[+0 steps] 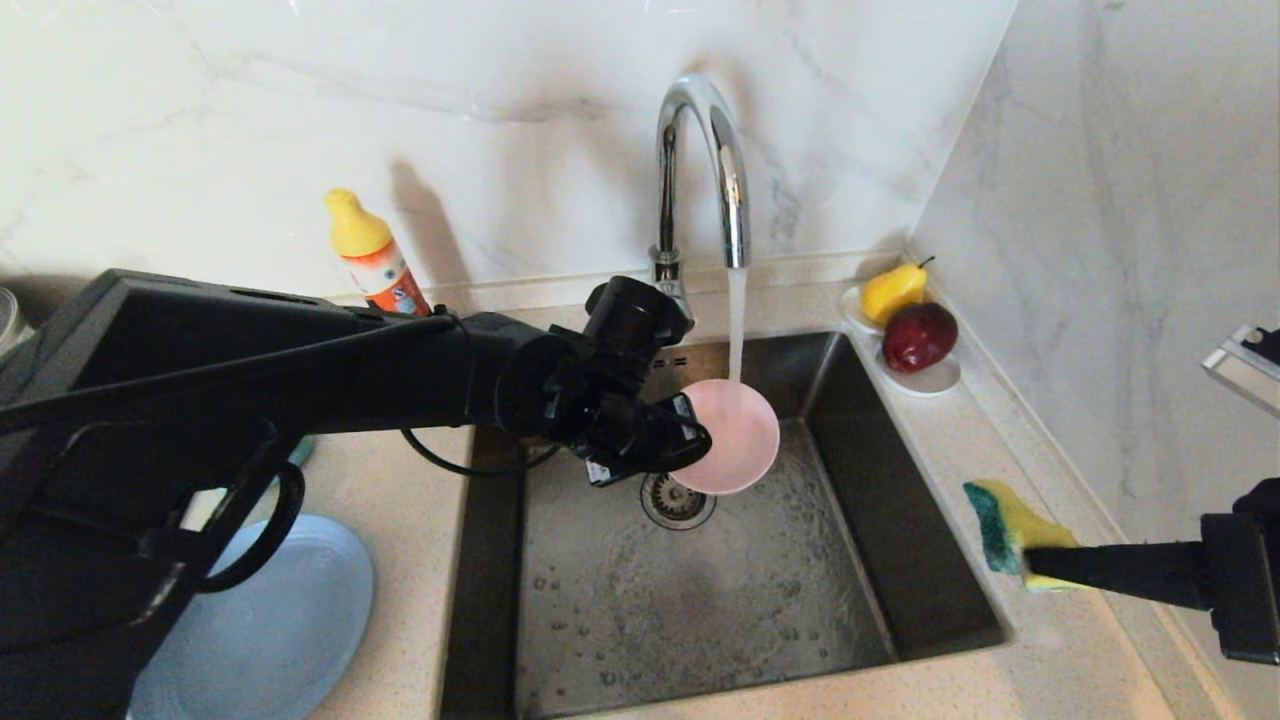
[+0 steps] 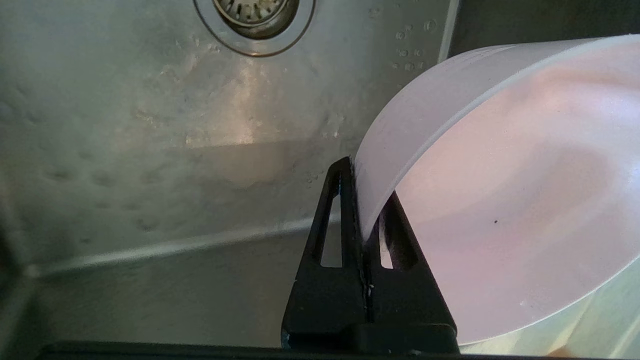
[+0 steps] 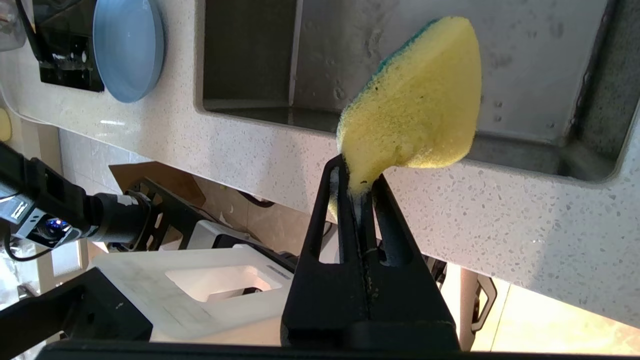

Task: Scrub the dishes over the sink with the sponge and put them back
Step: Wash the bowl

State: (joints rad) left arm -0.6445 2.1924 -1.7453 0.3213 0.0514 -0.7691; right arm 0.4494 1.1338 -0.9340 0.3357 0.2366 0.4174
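The left gripper (image 1: 690,440) reaches over the sink (image 1: 900,560) from the left, its fingers (image 2: 345,210) clenched on the rim of the pale pink bowl (image 1: 735,435). The bowl is held on edge above the drain strainer (image 1: 677,497), directly beneath the stream running from the chrome tap (image 1: 705,150). The right gripper (image 1: 1040,565) hangs at the right over the tabletop (image 1: 1000,440) beside the basin, fingers (image 3: 345,200) pinched on the narrow end of the sponge (image 1: 1005,525), which stands well apart from the bowl.

The step in hand appears to be wetting or rinsing this bowl; scrubbing seems not yet begun. The next move probably calls for bringing the sponge leftward over the basin, meeting the bowl's inner face with the green scouring side, while the left arm keeps the bowl steady and tilted toward the sponge.

The grey-blue plate (image 1: 270,620) lies on the tabletop at the near left, partly under the left arm. A teal bowl cannot be made out with certainty. An orange bottle (image 1: 375,265) with a yellow cap stands at the far left by the wall. A saucer (image 1: 935,378) with a pear (image 1: 893,290) and an apple (image 1: 918,335) sits at the sink's far right corner. The tap's spout and the falling water lie close to the sponge's likely path, and the thin rim grip may slip when pressed.
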